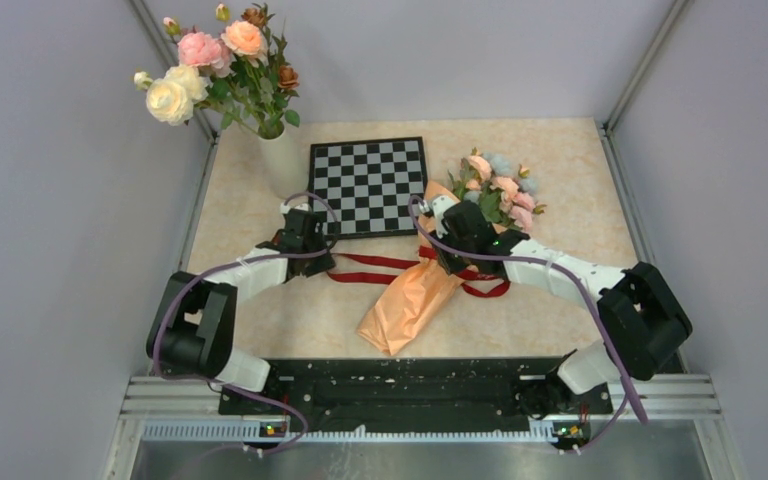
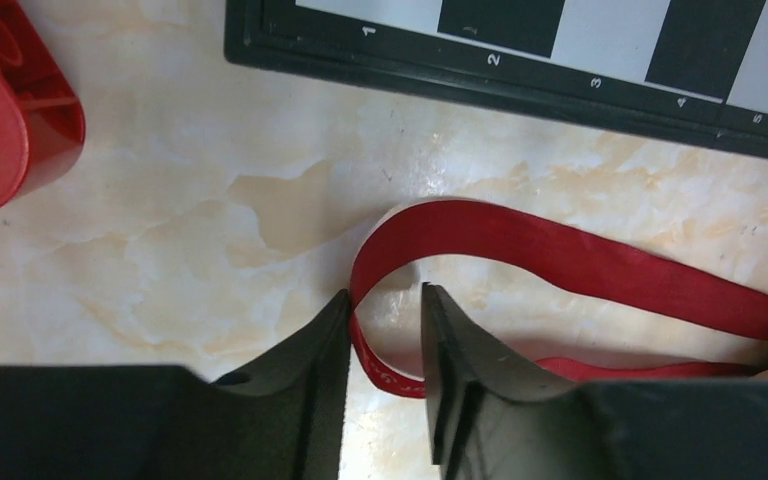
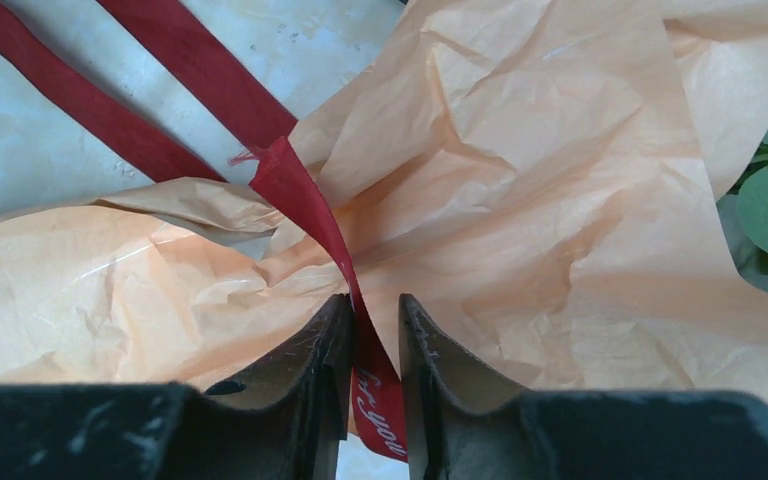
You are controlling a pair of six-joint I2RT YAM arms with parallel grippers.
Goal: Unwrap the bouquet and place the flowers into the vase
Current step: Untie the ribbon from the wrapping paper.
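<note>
Bouquet lies flat on the counter, still wrapped. The cone tip points at the near edge. Flowers are at the far end, just right of the chessboard.

Ribbon is still around the paper's waist, and its tails run left across the counter, below the board's near edge.

Left jaws: low over the counter, straddling the looped end of a ribbon tail. The strand lies against one finger. Bare counter shows between it and the other finger, so they're spread a little and not clamped.

Right jaws: over the bouquet's waist, narrow gap, ribbon standing on edge between them. The ribbon fills the gap lower down, but paper shows through higher up. Cannot tell if it's pinched.

Vase is upright at the far left of the counter, just beside the board's left edge. It holds roses and stands well apart from the bouquet.

A red plastic part shows at the left edge of the left wrist view.
</note>
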